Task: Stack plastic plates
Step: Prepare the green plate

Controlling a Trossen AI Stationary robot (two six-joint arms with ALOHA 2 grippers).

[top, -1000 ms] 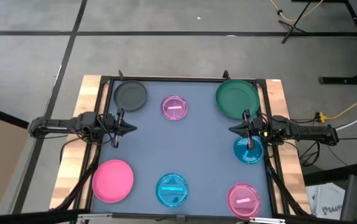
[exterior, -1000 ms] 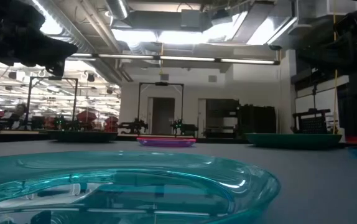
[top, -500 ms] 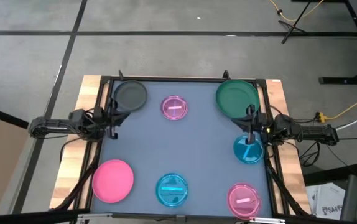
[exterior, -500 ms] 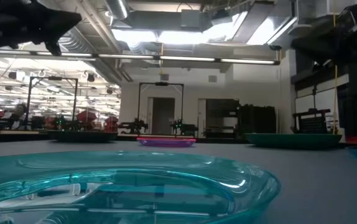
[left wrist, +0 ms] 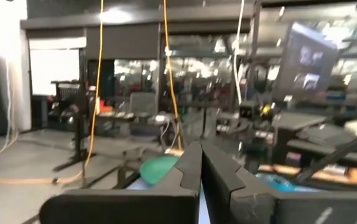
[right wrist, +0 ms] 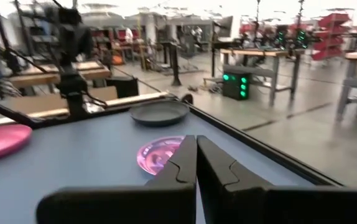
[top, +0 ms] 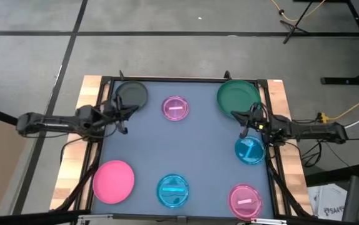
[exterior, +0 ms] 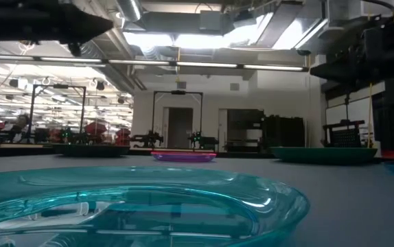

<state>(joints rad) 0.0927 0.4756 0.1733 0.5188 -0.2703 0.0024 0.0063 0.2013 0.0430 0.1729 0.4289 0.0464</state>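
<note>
High view showed us seven plates spread singly over the grey-blue surface point(top: 198, 156), none stacked on another. Along the far edge we saw the dark grey plate point(top: 132, 95) at the left corner, a translucent magenta plate point(top: 175, 107) near the middle, and the large dark green plate point(top: 237, 98) at the right corner. Along the near edge lay the opaque pink plate point(top: 113, 182) on the left, a translucent blue plate point(top: 173, 190) in the middle, and a second magenta plate point(top: 245, 200) on the right. A second blue plate point(top: 249, 150) sat by the right edge, between the green plate and that magenta one. We found our left gripper point(top: 128, 111) held above the surface just beside the dark grey plate, its fingers pressed together with nothing between them, as the left wrist view confirmed. Our right gripper point(top: 237, 115) hung at the near rim of the green plate, above the surface, also closed and empty; its wrist view looked past the shut fingers point(right wrist: 185, 163) toward the far magenta plate and the grey plate. In the low view the near blue plate point(exterior: 135, 206) filled the foreground.
</note>
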